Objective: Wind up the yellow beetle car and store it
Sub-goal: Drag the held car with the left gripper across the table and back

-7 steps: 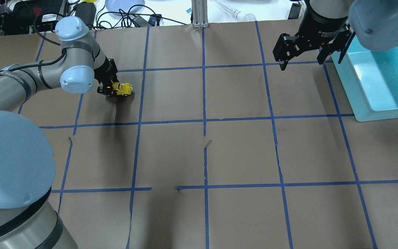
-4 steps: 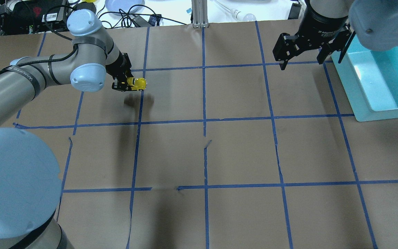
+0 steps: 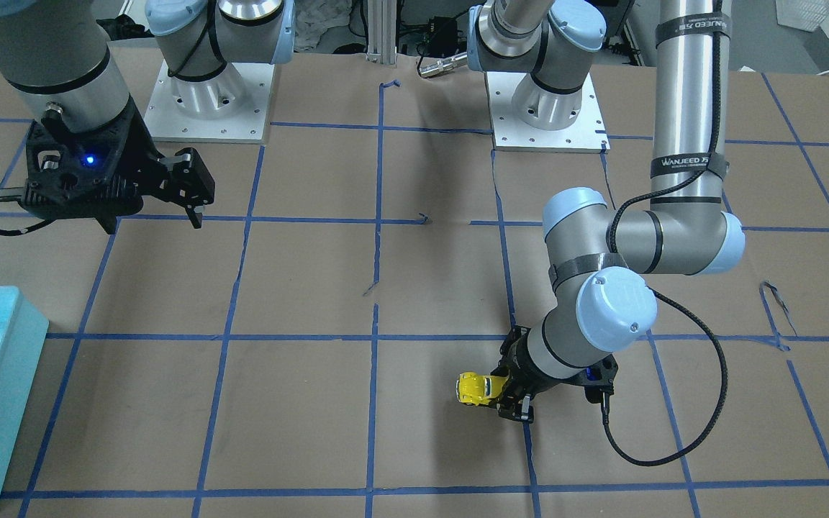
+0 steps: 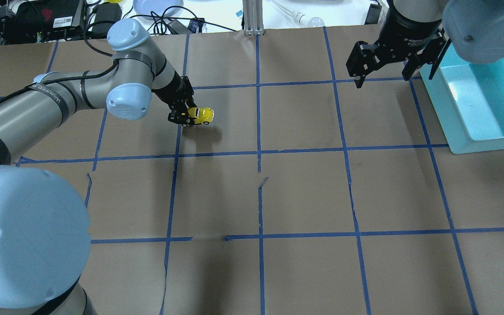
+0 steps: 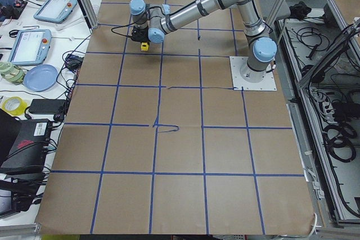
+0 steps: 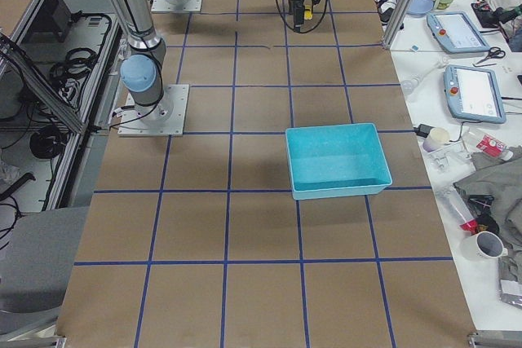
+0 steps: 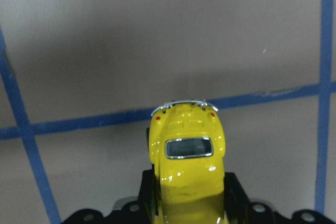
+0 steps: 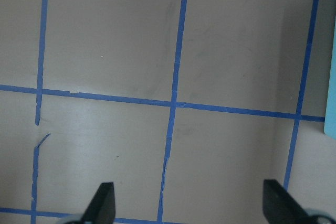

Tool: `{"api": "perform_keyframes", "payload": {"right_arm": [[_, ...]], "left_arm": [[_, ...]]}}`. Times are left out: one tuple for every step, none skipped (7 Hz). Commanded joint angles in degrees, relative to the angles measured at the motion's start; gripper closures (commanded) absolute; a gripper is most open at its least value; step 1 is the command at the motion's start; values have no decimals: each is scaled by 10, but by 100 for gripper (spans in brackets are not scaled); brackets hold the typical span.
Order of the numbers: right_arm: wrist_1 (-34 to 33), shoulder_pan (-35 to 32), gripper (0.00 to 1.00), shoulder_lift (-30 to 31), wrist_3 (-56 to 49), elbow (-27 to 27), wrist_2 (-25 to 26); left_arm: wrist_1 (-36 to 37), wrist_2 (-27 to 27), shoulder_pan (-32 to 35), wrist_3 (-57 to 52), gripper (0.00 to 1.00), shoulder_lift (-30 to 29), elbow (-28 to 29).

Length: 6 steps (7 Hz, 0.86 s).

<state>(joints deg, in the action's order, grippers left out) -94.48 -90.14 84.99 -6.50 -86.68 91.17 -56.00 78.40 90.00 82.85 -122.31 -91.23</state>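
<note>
Rightward over the desk (image 4: pixel 304 192) sweeps the left arm (image 4: pixel 59 100), now across the blue tape line it was short of a second ago. That takes it toward the bin (image 4: pixel 488 144) at the far right, which has not shifted. The right pincer (image 4: pixel 383 81) hangs just beside the bin as before, spread wide with nothing in it. The left pincer (image 4: pixel 186 117) is pinching the car (image 4: pixel 201 115), whose rear end sticks out. The car's shadow falls apart from it, so it seems lifted off the desk. Winding is probably not over yet, with the bin well apart.
</note>
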Motion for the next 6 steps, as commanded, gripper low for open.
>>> {"api": "perform_keyframes", "payload": {"right_arm": [[0,0,0,0,0,-1,1],[0,-1,0,0,0,-1,1],[0,0,0,0,0,-1,1],[0,-1,0,-4,0,-2,-1],[0,-1,0,-4,0,-1,-1],[0,0,0,-4,0,-1,-1]], "left_arm": [[-3,2,-8,-7,100,-13,2],[-3,15,-16,-8,100,-17,2],[-2,17,-25,-9,100,-17,3],[-2,17,-30,-11,100,-17,3],[-2,24,-41,-14,100,-14,3],[-1,36,-52,-23,100,-16,1]]}}
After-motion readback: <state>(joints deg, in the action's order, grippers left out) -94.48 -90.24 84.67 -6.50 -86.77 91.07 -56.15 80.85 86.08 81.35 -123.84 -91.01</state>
